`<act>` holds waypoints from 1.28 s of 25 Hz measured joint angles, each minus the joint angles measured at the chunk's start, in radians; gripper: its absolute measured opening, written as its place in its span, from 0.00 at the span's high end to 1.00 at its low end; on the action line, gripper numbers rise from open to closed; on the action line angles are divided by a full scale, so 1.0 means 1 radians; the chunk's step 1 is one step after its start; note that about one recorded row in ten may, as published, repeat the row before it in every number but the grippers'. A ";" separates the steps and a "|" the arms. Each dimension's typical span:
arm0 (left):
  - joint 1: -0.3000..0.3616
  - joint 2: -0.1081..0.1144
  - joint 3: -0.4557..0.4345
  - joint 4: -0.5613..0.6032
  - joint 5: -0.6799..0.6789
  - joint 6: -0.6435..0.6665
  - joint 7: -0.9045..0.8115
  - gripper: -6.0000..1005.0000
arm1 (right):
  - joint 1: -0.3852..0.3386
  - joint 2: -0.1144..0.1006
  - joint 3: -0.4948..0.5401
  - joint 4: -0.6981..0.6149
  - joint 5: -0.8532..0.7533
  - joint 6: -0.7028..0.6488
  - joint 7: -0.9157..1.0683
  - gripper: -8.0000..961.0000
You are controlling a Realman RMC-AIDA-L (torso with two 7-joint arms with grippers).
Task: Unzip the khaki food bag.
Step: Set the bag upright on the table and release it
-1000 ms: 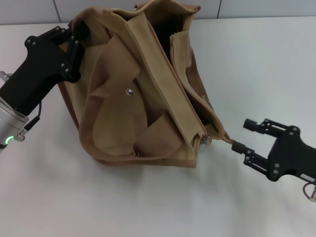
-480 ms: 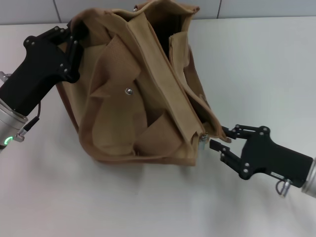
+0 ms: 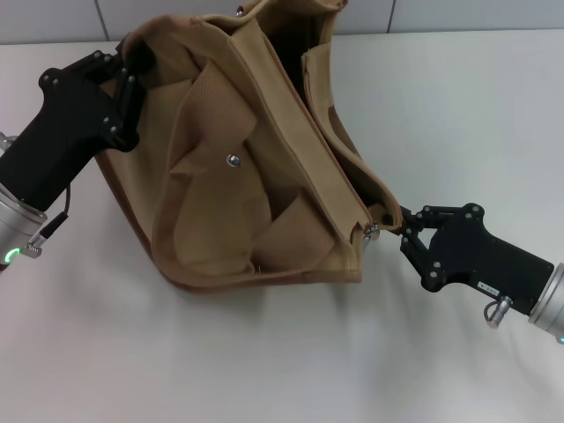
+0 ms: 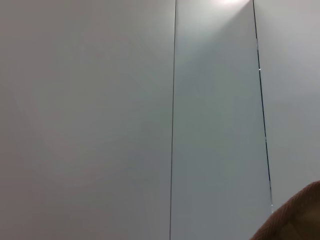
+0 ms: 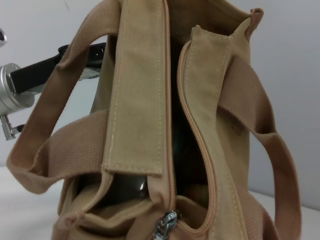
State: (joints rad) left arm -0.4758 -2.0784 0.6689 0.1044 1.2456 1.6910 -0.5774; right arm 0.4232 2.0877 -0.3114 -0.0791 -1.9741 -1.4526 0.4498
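The khaki food bag (image 3: 264, 167) lies tilted on the white table, with its top zipper mostly open and a silver snap (image 3: 233, 160) on the front pocket. The metal zipper pull (image 3: 371, 231) sits at the bag's near right end; it also shows in the right wrist view (image 5: 166, 223). My right gripper (image 3: 401, 229) has its fingers drawn together on the bag's end tab just beside the pull. My left gripper (image 3: 134, 69) is shut on the bag's far left corner, with its fingertips buried in the fabric. A bit of bag fabric (image 4: 295, 217) shows in the left wrist view.
The white table (image 3: 458, 106) stretches to the right of the bag and in front of it. A grey panelled wall (image 3: 53, 19) runs behind the table. The bag's strap handles (image 5: 260, 120) hang loose along its sides.
My right gripper has moved left to the bag's near end and closed there. The bag has shifted a little up and back. The left arm has hardly moved.
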 joint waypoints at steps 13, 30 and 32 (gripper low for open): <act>0.022 0.007 0.102 0.008 0.023 0.001 0.000 0.95 | -0.030 -0.009 0.027 -0.109 0.090 -0.277 0.223 0.93; 0.147 0.012 0.229 0.074 0.042 -0.035 -0.089 0.94 | 0.038 -0.039 -0.007 -0.385 0.070 -0.426 0.825 0.86; 0.152 0.012 0.219 0.072 0.042 -0.054 -0.090 0.87 | 0.036 -0.031 -0.012 -0.397 0.070 -0.417 0.835 0.86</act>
State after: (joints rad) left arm -0.3239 -2.0667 0.8879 0.1762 1.2876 1.6370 -0.6672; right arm 0.4594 2.0566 -0.3238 -0.4757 -1.9040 -1.8691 1.2847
